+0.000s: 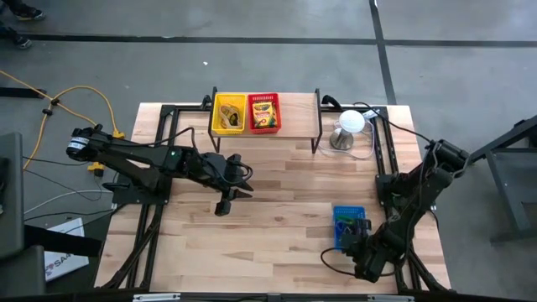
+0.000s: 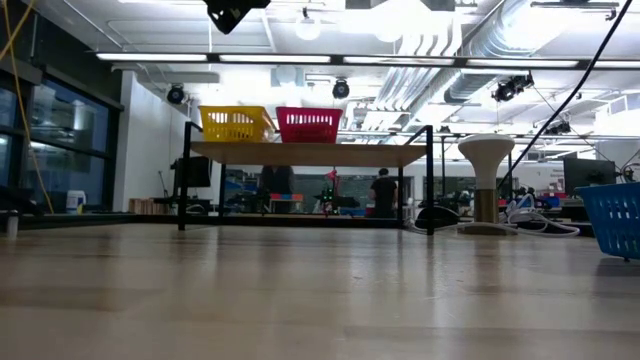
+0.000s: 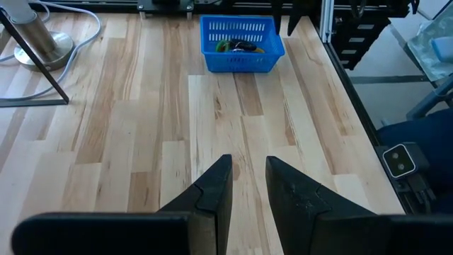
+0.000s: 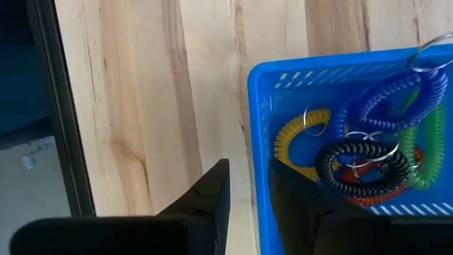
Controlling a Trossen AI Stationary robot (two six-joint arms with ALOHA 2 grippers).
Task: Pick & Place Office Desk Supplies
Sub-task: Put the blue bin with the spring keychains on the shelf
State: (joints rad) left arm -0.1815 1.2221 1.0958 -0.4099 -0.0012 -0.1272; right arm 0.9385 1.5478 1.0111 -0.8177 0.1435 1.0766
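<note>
- Shelf at the table's far edge carries a yellow bin and a red bin. The red bin holds a crayon box; the yellow bin holds small items I cannot identify.
- Blue bin stands near the table's right edge, toward the near corner. It holds coil rings in yellow, black, blue, green and red, piled together.
- No loose supplies show on the bare table in any view. I judge the sorting complete or nearly so; whether anything is left, the views do not settle.
- My left gripper hangs above the table's middle, left of centre, well apart from all three bins. Its fingers stand a narrow gap apart and pinch nothing.
- My right gripper sits over the blue bin's outer wall, near the table's right edge. Its fingers show a narrow gap and hold nothing; the rings lie free in the bin.
- A white dome stands by the shelf's right end, untouched.
</note>
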